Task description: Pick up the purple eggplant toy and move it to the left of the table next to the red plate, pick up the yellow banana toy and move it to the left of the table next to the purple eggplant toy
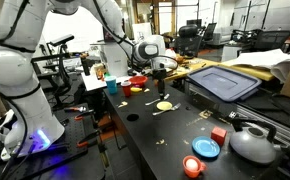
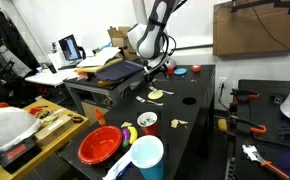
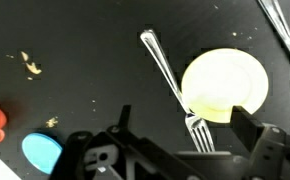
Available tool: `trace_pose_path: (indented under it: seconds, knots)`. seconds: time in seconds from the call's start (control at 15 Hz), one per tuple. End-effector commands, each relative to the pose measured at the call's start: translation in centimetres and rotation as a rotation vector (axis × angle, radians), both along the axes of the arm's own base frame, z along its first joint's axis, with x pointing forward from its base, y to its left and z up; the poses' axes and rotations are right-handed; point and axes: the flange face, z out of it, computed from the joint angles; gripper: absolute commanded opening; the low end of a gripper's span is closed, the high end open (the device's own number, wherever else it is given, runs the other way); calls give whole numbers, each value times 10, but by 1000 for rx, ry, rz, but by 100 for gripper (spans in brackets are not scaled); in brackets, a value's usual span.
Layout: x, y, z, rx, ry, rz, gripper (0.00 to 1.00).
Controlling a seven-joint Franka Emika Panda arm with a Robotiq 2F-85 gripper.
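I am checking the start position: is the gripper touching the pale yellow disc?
Apart. In an exterior view the gripper hangs above the pale yellow disc, with black table showing between them.

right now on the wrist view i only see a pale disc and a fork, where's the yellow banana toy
observer: the yellow banana toy lies beside the red plate, outside your frame
operator: what else is by that plate
observer: a light blue cup stands just next to it
operator: anything bulky at the other end
observer: yes, a grey kettle sits there, in an exterior view
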Motion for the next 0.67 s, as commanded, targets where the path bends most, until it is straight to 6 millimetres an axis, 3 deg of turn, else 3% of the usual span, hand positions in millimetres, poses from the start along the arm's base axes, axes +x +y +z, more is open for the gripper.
trace_pose_path:
  seconds: [0.0,0.33,0.6]
  knots:
    - [-15,-16,26,13,128,46,100]
    - [-32,-34,54,70,278,167,100]
    - [-46,-36,72,99,364,287,100]
